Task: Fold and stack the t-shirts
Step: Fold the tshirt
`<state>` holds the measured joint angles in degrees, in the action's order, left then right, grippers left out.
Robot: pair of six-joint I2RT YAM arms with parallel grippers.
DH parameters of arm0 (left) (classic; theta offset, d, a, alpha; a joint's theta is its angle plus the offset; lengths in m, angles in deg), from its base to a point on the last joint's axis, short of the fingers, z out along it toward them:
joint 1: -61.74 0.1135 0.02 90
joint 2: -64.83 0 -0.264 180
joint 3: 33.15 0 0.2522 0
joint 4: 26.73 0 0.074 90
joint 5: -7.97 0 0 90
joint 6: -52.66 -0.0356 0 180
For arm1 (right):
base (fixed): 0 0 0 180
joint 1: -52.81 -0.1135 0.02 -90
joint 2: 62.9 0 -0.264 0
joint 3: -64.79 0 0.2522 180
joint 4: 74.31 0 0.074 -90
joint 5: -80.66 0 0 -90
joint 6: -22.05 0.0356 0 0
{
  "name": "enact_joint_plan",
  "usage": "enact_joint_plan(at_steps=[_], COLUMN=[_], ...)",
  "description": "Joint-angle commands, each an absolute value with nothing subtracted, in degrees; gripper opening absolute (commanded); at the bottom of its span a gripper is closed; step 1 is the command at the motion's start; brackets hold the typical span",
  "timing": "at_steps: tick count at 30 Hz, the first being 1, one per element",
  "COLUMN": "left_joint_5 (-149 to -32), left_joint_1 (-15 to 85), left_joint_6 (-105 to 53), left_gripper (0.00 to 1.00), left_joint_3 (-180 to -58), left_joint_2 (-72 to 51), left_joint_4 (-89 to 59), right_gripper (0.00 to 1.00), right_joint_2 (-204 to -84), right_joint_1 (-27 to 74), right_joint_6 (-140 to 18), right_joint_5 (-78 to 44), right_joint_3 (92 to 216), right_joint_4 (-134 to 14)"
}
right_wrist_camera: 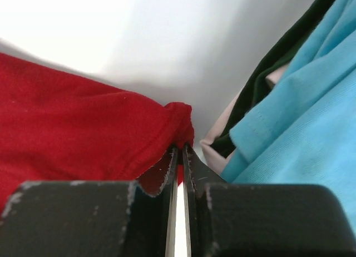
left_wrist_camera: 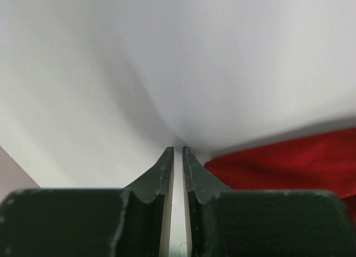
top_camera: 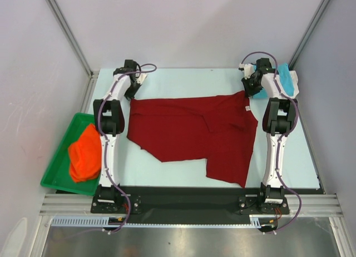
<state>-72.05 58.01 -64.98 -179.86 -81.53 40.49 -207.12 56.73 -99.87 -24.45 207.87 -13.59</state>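
Cloth of the dark red t-shirt (top_camera: 189,132) lies spread on the worktop (top_camera: 167,173). The right claw (right_wrist_camera: 179,148) is closed on its far right corner, probably to draw a fold. The left claw (left_wrist_camera: 178,149) is closed at its far left corner; a pinch is not clear. The turquoise t-shirt (right_wrist_camera: 311,118) lies just right of it.

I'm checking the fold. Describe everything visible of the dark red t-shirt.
The dark red t-shirt is soft, plain cloth, lying mostly flat across the table, partly folded with a diagonal crease and an uneven near edge. A small white tag shows near its far right corner, where the right gripper pinches a bunched bit. The left gripper sits shut beside its far left corner.
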Motion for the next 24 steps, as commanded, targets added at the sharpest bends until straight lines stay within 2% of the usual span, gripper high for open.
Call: enact_joint_plan(at_steps=[1, 8, 10, 12, 13, 19, 20, 24], left_joint_5=[-70.9, -74.5, -77.4, -81.4, -81.6, -84.4, -84.7, -87.7], left_joint_1=[58.5, 58.5, 58.5, 58.4, 58.3, 57.3, 57.2, 56.0], left_joint_6=[-66.3, -63.3, -61.6, -60.5, -59.9, -61.9, -61.9, -63.4], left_gripper=[0.15, 0.18, 0.22, 0.36, 0.40, 0.49, 0.53, 0.53], left_joint_3=[-178.0, -172.4, -171.0, -166.4, -165.0, -155.0, -154.1, -149.2], left_joint_2=[-80.3, -71.1, -68.5, -64.2, -63.1, -54.8, -54.1, -51.8], left_joint_4=[39.1, 39.3, 41.5, 42.5, 43.0, 44.2, 44.2, 43.7], right_gripper=[0.09, 0.12, 0.23, 0.39, 0.41, 0.45, 0.45, 0.45], right_joint_2=[-210.1, -209.5, -208.0, -206.3, -205.5, -199.2, -198.4, -195.8], right_joint_1=[56.9, 56.8, 56.6, 56.5, 56.4, 56.3, 56.2, 55.5], right_joint_6=[-100.4, -99.9, -99.5, -98.8, -98.7, -97.3, -97.1, -96.8], right_joint_5=[-19.1, -19.2, -19.1, -18.1, -17.8, -19.3, -19.7, -21.5], right_joint_3=[209.5, 209.3, 208.7, 208.2, 208.1, 205.7, 205.2, 204.1], right_joint_4=[-19.7, -19.5, -19.6, -20.3, -20.2, -19.7, -19.6, -18.5])
